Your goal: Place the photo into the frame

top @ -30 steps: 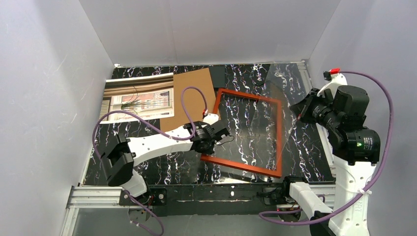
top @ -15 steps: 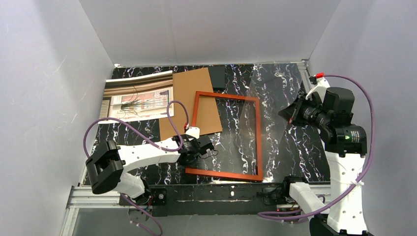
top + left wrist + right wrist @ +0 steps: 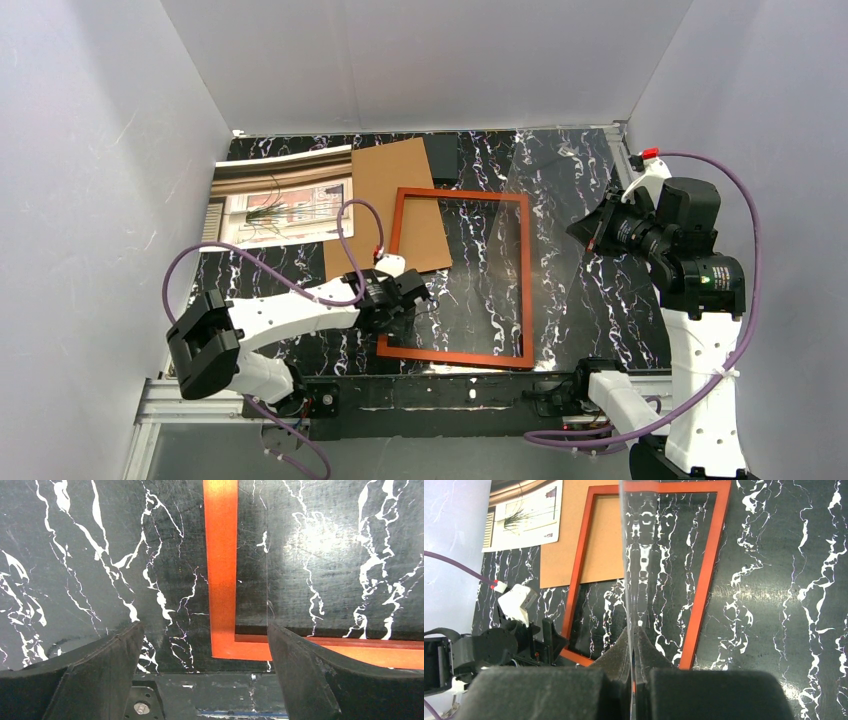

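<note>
Top external shows us the photo [image 3: 283,198] face up at far left, beside the board [image 3: 395,195]. We see the left gripper [image 3: 412,300] spread wide above the near-left corner of the frame [image 3: 527,280], and the right gripper [image 3: 592,228] pinching the clear sheet [image 3: 644,555].

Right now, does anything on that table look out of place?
Yes: the frame lies with its far left corner on top of the cardboard board, so it probably isn't sitting flat.
</note>
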Available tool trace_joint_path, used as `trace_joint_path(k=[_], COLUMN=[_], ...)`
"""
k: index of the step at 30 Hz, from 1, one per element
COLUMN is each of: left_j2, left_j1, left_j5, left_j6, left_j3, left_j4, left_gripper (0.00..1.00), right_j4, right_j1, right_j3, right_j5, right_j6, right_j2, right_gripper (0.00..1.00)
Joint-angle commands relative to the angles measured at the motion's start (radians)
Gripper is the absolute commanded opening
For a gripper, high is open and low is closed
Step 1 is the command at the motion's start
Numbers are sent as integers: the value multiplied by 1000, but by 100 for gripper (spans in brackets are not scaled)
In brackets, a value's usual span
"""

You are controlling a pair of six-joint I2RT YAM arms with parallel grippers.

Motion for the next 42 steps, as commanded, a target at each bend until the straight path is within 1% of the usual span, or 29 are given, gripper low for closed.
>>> trace_joint_path(k=[1, 2, 5, 7, 10, 16, 19, 22, 24, 25, 30, 34, 39, 42], left_j2=[-48, -51, -24, 14, 74, 188, 216, 201, 174, 157, 52, -15, -37, -36], left_j1=[79, 104, 182, 222, 248, 272, 277, 277, 277, 277, 277, 277, 285, 297], left_j5=[84, 141, 266, 311, 356, 358, 364, 376, 373, 366, 333, 306, 253, 194], left_j6=[96, 121, 164, 181, 202, 199, 202, 214, 232, 239, 287, 326, 369, 436], left_j3=[-10, -22, -26, -16, -2, -3, -13, -21, -2, 15, 129, 256, 394, 452], left_j4=[-50, -11, 26, 24, 38, 69, 91, 125, 104, 82, -30, -124, -251, -326], left_gripper=[94, 93, 91, 88, 83, 62, 44, 23, 4, 0, 0, 0, 0, 0], right_j4=[46, 46, 51, 54, 56, 55, 52, 49, 51, 50, 45, 35, 19, 13], right_j1=[-1, -1, -2, -2, -2, -2, -3, -3, -2, -3, -2, -3, -3, -2], right_j3=[1, -4, -23, -32, -43, -45, -36, -31, -30, -27, -3, 39, 101, 125], right_j5=[3, 2, -10, -22, -27, -27, -26, -26, -31, -32, -53, -86, -120, -130], right_j6=[-11, -11, -6, -2, -1, 1, -1, -1, 0, 1, 18, 36, 56, 62], right_j2=[-13, -13, -10, -9, -5, 0, 3, 4, 4, 5, 1, 4, 9, 9], right_gripper=[1, 1, 1, 1, 1, 1, 1, 1, 1, 1, 1, 1, 1, 1])
